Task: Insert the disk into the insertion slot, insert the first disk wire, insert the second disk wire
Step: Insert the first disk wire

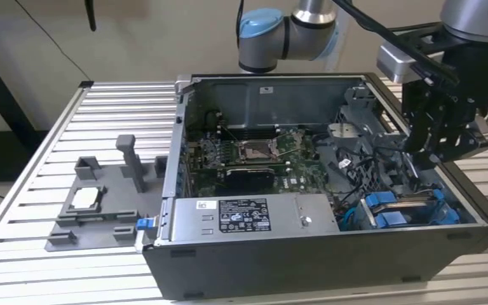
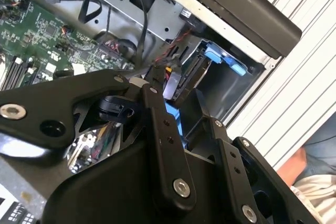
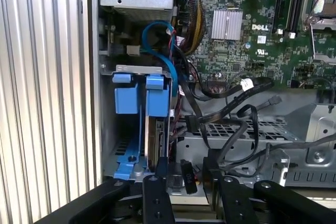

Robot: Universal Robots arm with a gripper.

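The worktop (image 1: 23, 216) is ribbed, satin silver metal. The computer case (image 1: 312, 260) is matt black outside and bare grey sheet metal inside, like the insertion slot (image 3: 137, 68). The disk frame (image 3: 156, 98) is smooth, bright blue plastic. The jaws are matt black metal links with shiny screws. The heatsink (image 3: 227, 24) is finned bare metal, the cables (image 3: 231, 108) have slick black sheaths, and the fixture tray (image 1: 91, 216) is dull grey plastic.
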